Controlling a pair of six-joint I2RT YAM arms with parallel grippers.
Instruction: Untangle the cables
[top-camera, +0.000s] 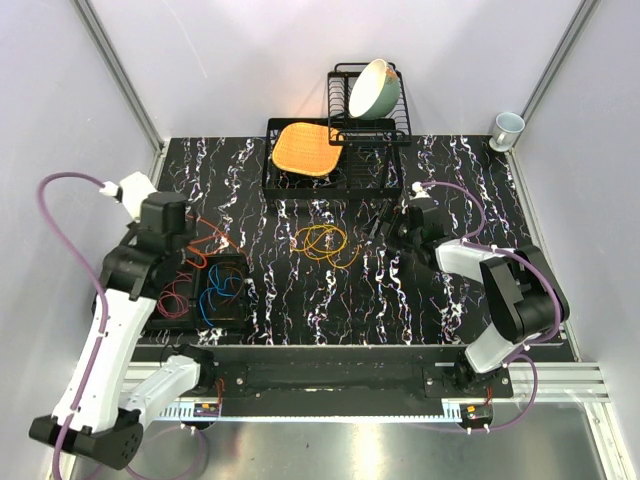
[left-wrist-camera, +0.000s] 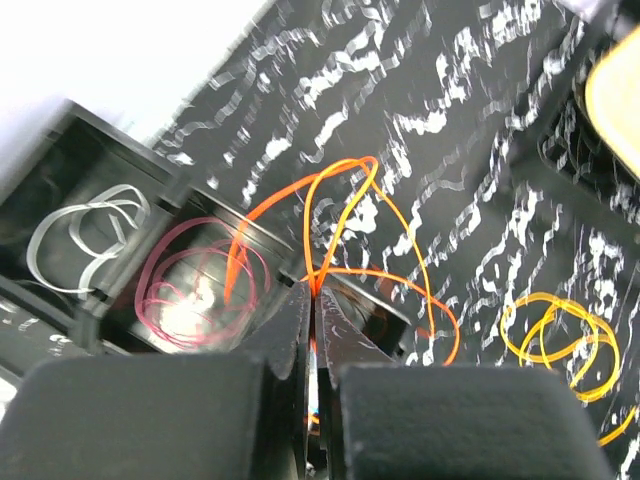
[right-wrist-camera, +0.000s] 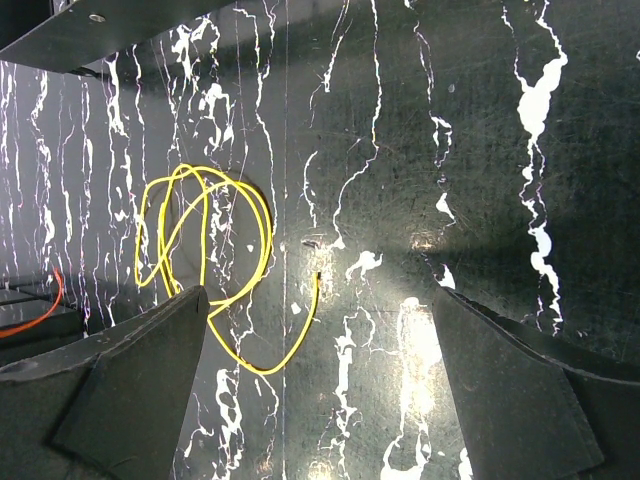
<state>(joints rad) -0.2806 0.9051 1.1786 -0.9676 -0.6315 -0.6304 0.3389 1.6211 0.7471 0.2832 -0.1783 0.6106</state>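
Yellow cable (right-wrist-camera: 268, 232) loops lie on marbled table (right-wrist-camera: 400, 150); gripper (right-wrist-camera: 318, 295) fingers spread wide

**Top view:** fixed, high behind the arm bases, looking down and forward over the whole table (top-camera: 300, 295) to the back wall.
**Left wrist view:** close and low, facing out past the left gripper (left-wrist-camera: 312, 295) across the tabletop, with the orange loop (left-wrist-camera: 345, 215) just ahead.
**Right wrist view:** close, looking steeply down between the right fingers (right-wrist-camera: 130, 390).
All three share the yellow loops (top-camera: 322, 240) at mid-table.
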